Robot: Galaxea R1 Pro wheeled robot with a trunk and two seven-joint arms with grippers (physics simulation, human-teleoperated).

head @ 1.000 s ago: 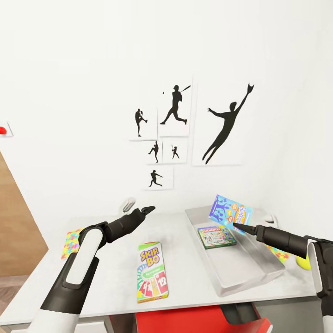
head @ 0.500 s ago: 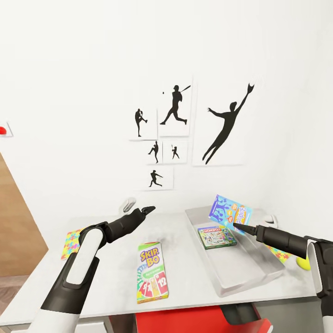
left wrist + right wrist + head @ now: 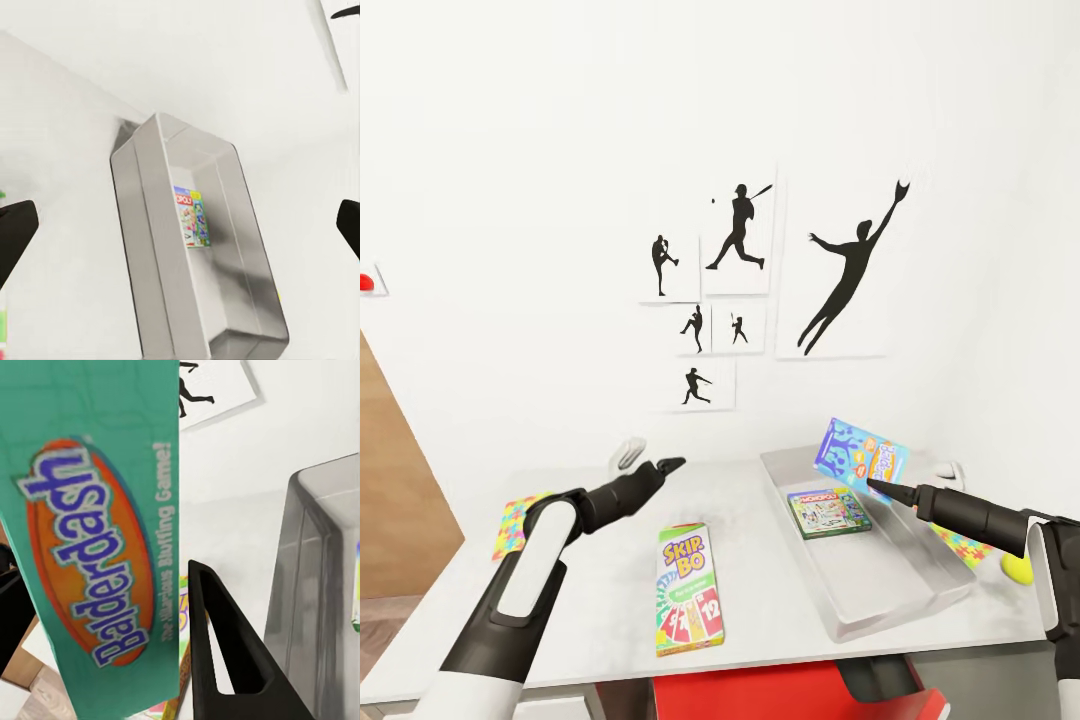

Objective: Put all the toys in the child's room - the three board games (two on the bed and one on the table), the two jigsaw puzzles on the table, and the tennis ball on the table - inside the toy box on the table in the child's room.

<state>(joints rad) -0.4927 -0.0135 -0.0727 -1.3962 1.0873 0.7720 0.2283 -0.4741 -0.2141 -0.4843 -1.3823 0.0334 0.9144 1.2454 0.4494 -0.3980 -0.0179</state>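
While the right end effector (image 3: pixel 877 489) is clamping the blue game (image 3: pixel 859 456) tilted above the toy box (image 3: pixel 920 590) at the table's (image 3: pixel 600 600) right, it should lower it flat beside the green game (image 3: pixel 828 512) before letting go, the left end effector (image 3: pixel 670 464) hovering apart.
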